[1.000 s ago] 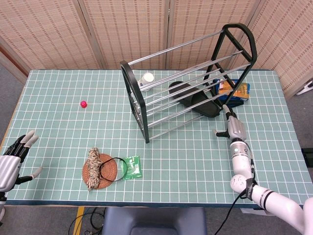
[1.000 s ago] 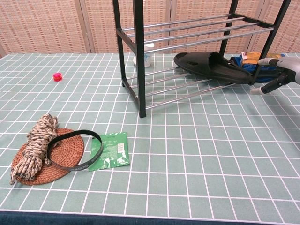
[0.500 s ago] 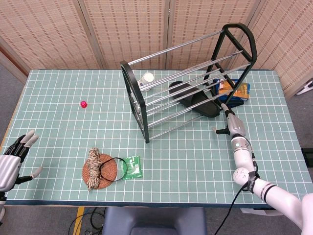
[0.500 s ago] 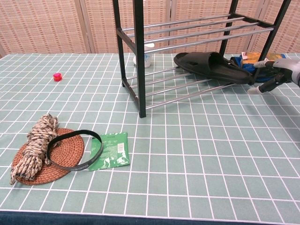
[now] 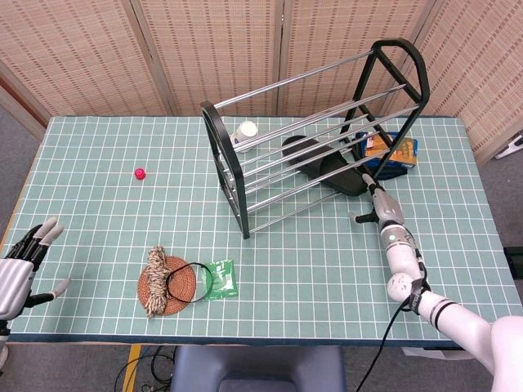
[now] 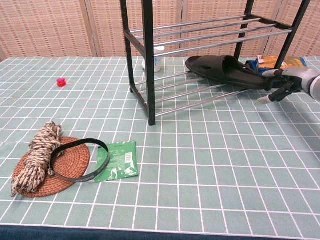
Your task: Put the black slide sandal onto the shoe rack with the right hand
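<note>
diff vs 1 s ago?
The right hand has crept toward the heel end of the black slide sandal on the bottom rails of the shoe rack; its fingers point at the sandal. Whether they touch it cannot be told. The sandal, the left hand and the other table items have not moved.

Your right hand [image 6: 286,82] has drifted left across the table [image 6: 210,165] over the last second, toward the heel end of the black slide sandal [image 6: 227,71] on the shoe rack's [image 6: 148,60] bottom rails. In the head view it sits closer to the rack's end frame than before. Its fingertips now point at the sandal, just beside it.
</note>
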